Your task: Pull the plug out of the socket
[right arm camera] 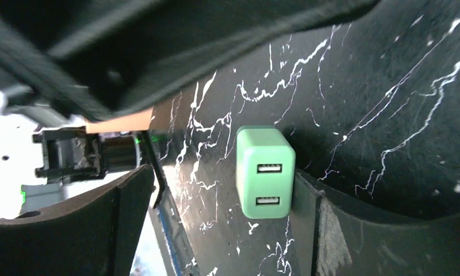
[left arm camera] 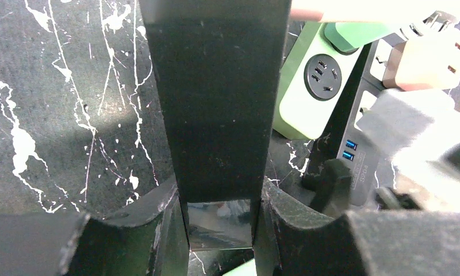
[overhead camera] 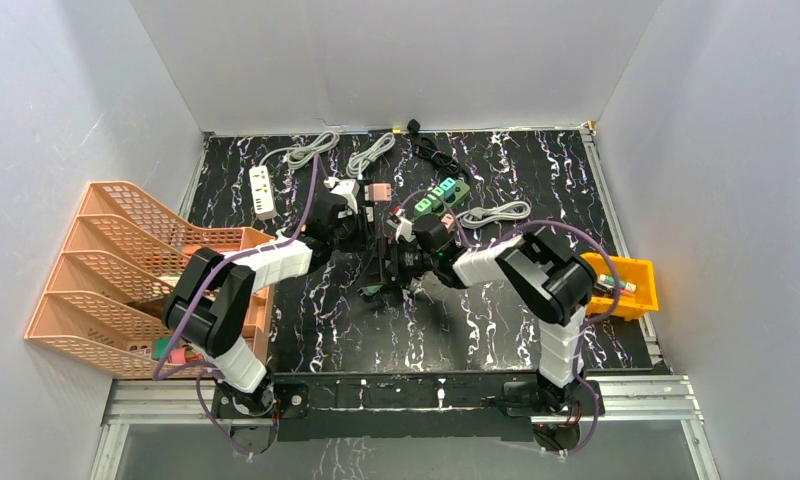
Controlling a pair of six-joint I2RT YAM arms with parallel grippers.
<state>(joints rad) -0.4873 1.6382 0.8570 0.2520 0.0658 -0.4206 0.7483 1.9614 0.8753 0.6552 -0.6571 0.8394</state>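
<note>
My left gripper (left arm camera: 221, 224) is shut on a black socket strip (left arm camera: 216, 103), which fills the middle of the left wrist view. In the top view both grippers meet at mid-table, the left gripper (overhead camera: 361, 232) a little farther back than the right gripper (overhead camera: 396, 262). The plug (right arm camera: 265, 172) is a light green block with two USB ports. It lies free on the black marble table (right arm camera: 388, 86), touching the inner side of one of my right fingers (right arm camera: 308, 224). The right gripper (right arm camera: 216, 230) stands open, with its other finger far off the plug.
A light green power strip (left arm camera: 308, 86) and a pink adapter (left arm camera: 429, 60) lie just beyond the black strip. A peach file rack (overhead camera: 126, 270) stands at the left and a yellow bin (overhead camera: 626, 285) at the right. A white power strip (overhead camera: 263, 190) and grey cables (overhead camera: 371, 155) lie at the back.
</note>
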